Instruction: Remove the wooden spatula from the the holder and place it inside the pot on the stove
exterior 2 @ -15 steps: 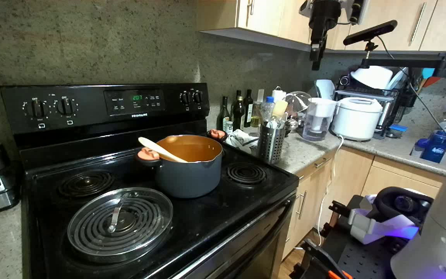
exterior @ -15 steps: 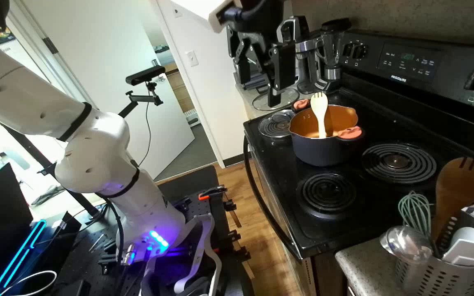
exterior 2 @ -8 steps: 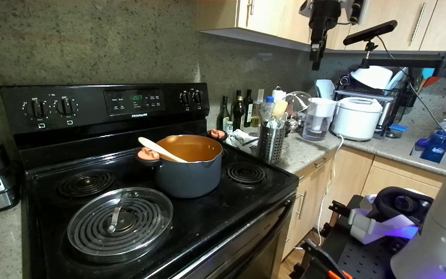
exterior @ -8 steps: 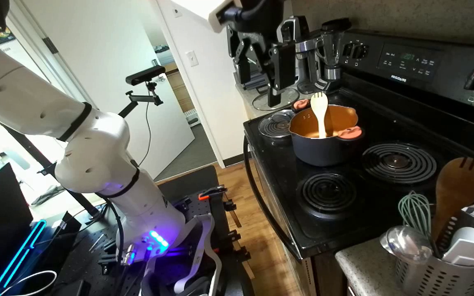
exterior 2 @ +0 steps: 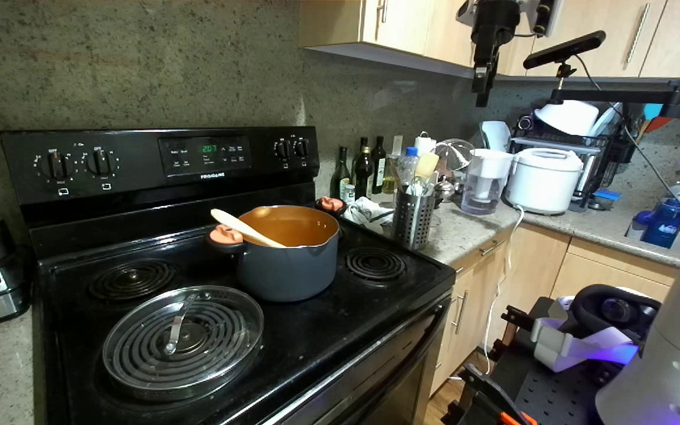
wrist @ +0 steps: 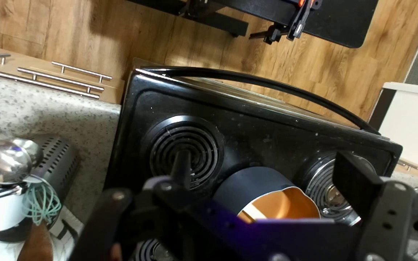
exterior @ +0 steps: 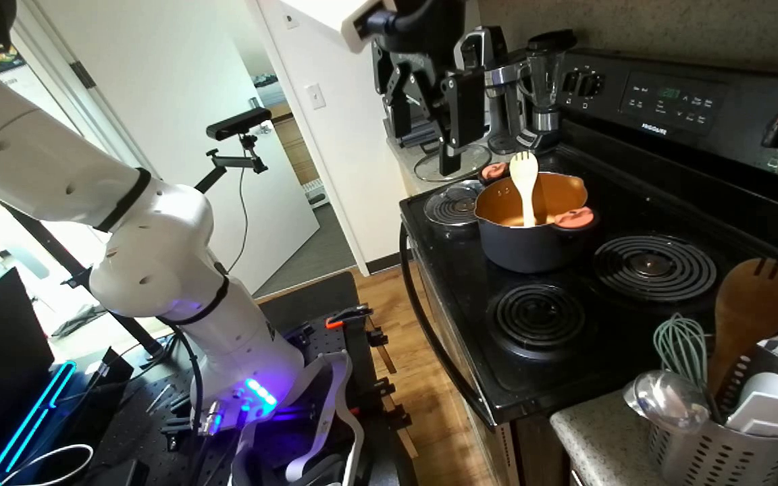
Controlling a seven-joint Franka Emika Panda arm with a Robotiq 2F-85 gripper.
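Observation:
The wooden spatula, mid-brown with a broad slotted head, stands head-up in the metal perforated holder on the counter. Its brown wood shows in the wrist view; in an exterior view with the holder I can pick it out clearly. The dark grey pot with orange inside and orange-red handles sits on the black stove. A pale wooden utensil leans in it. My gripper is open and empty, high above the stove; its fingers are wide apart in the wrist view.
A teal whisk, a metal ladle and a white utensil crowd the holder. A glass lid lies on a burner. A blender stands beyond the stove. Bottles and a cloth are behind the holder.

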